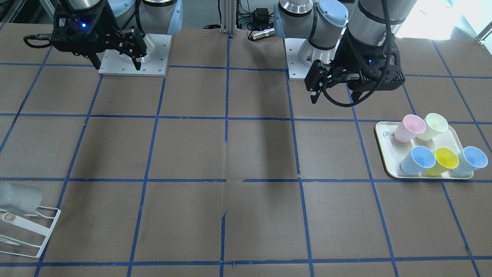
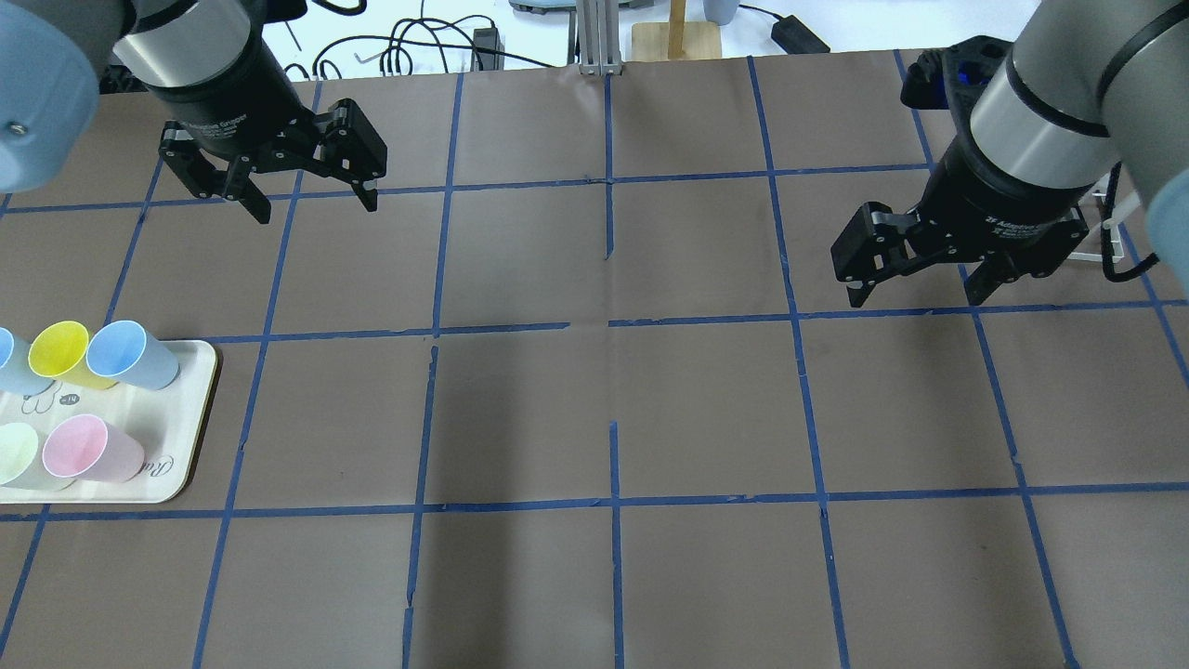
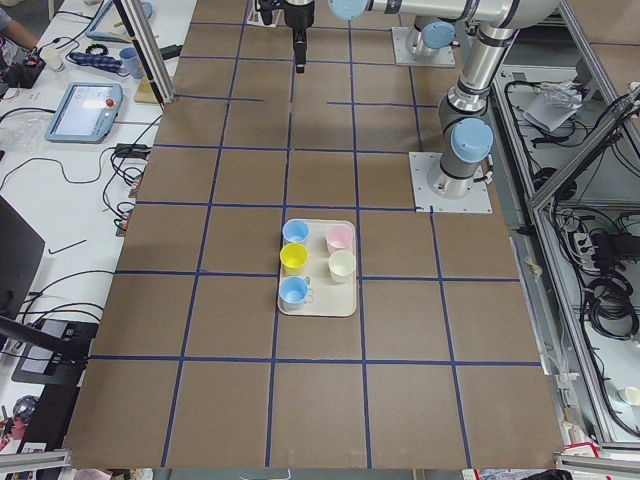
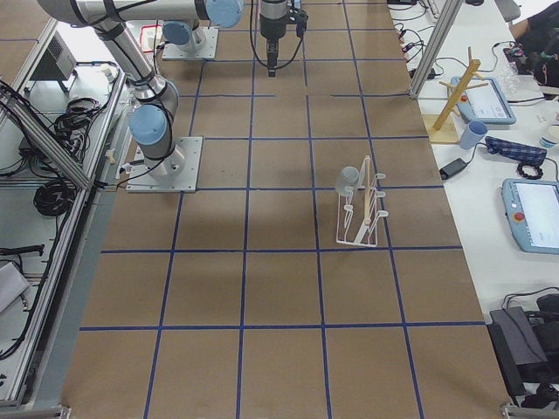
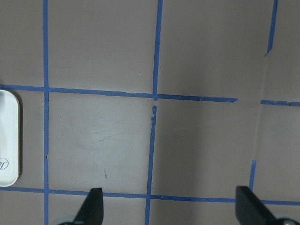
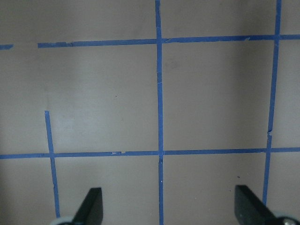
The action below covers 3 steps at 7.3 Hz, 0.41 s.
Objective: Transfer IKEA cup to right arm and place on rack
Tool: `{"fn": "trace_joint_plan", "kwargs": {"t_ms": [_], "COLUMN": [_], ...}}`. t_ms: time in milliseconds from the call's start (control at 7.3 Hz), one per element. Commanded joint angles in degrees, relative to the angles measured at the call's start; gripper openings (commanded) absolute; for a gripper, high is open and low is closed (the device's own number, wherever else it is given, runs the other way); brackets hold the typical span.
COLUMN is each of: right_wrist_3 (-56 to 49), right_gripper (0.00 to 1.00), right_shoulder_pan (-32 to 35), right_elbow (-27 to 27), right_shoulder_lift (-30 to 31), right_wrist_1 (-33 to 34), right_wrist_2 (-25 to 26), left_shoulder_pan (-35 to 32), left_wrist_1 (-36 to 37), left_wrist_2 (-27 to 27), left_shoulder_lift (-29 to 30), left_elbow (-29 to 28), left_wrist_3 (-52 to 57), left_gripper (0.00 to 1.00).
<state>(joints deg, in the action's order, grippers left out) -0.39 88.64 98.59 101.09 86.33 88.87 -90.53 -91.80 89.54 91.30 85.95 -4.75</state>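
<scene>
Both are just hanging over the bench (image 2: 594, 418) right now. The left hand (image 2: 314, 200) is spread wide with nothing in it, and so is the right hand (image 2: 915, 295). The IKEA cup (image 1: 19, 198) is already on the rack (image 1: 36, 234), tipped over a prong, well apart from the right hand on its outer side. The cream tray (image 2: 190, 437) of coloured cups (image 2: 130, 353) sits off to the left hand's outer side.
</scene>
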Motion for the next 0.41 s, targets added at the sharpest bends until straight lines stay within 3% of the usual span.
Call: {"fn": "trace_joint_plan", "kwargs": {"t_ms": [0,274], "right_wrist_3": [0.0,0.0], "right_gripper": [1.00,1.00], "right_shoulder_pan": [-0.2,-0.3], "right_elbow": [-0.3,-0.3], "right_shoulder_lift": [-0.1,-0.5], "right_wrist_1": [0.1,0.2], "right_wrist_2": [-0.3,-0.5], "left_shoulder_pan": [0.0,0.0], "left_wrist_1": [0.0,0.0], "left_wrist_2": [0.0,-0.1], "left_shoulder_lift": [0.2,0.3], "left_elbow": [-0.2,-0.2], "left_wrist_3": [0.0,0.0], "left_gripper": [1.00,1.00]}}
